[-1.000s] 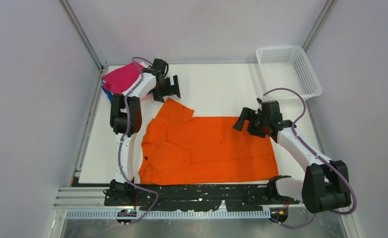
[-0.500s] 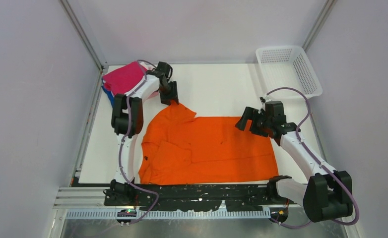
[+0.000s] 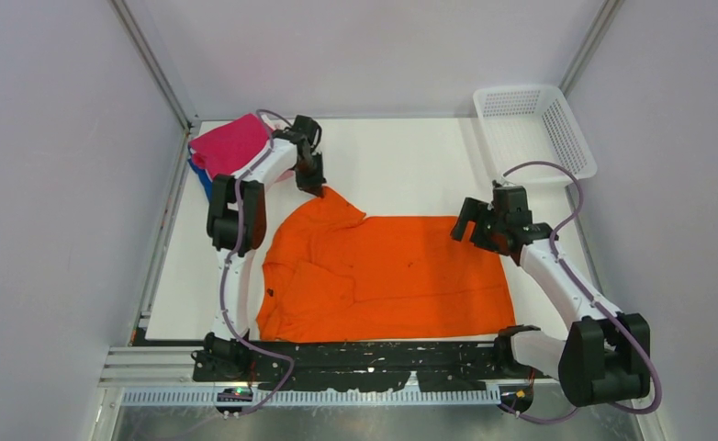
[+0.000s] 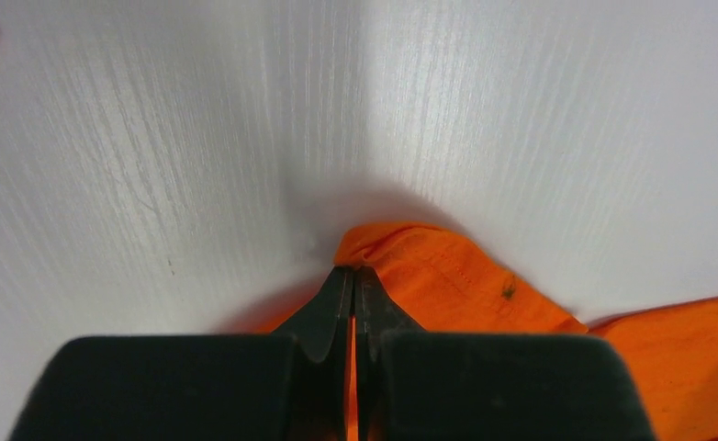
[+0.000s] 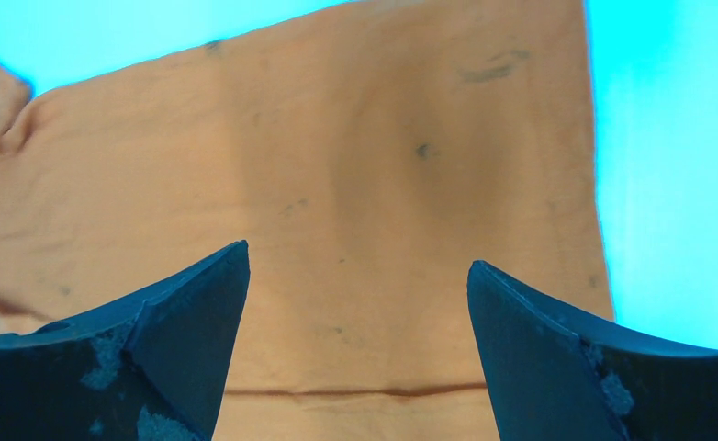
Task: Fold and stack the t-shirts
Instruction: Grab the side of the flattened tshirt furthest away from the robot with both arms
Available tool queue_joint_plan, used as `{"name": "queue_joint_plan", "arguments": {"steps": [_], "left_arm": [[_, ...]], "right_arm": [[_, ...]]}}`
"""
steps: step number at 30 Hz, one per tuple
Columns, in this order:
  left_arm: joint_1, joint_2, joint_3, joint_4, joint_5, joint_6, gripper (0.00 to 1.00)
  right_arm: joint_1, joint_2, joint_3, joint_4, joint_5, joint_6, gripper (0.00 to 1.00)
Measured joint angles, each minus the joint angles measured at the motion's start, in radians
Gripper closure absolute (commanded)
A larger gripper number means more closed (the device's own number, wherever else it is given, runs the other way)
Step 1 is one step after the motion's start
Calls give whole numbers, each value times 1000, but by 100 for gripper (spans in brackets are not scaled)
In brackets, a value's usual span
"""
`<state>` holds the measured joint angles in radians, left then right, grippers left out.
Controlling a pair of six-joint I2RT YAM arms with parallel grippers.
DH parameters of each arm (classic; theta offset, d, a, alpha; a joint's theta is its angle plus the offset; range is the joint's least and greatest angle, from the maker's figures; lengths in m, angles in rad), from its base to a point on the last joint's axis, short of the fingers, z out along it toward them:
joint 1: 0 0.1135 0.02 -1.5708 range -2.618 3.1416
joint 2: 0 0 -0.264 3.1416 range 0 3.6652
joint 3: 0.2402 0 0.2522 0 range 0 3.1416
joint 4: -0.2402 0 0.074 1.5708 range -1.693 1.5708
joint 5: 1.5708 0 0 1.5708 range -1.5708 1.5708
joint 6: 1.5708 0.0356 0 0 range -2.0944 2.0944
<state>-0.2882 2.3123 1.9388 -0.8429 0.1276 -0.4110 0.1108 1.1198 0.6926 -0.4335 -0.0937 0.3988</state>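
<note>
- Orange short-sleeved cloth t-shirt (image 3: 383,276) lies spread on the white desk (image 3: 410,165), neck to the left and hem to the right.
- Its far sleeve tip is pinched in the closed left claw (image 4: 353,308).
- The right claw (image 5: 355,266) hangs wide open over the far hem corner, holding nothing.
- A clean fold likely needs the right claw to bite that corner first. Both claws should then lift low and travel together, so the cloth neither bunches nor skews.
- A folded magenta shirt (image 3: 227,142) waits at the far-left corner.
</note>
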Motion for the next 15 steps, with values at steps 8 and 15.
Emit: {"name": "queue_joint_plan", "arguments": {"steps": [8,15], "left_arm": [[-8,-195,-284,114,-10,2,100],[-23,-341,-378,232,18,10,100]], "right_arm": [[-2,254,207,-50,237,25,4],[20,599,491,-89,424,27,2]]}}
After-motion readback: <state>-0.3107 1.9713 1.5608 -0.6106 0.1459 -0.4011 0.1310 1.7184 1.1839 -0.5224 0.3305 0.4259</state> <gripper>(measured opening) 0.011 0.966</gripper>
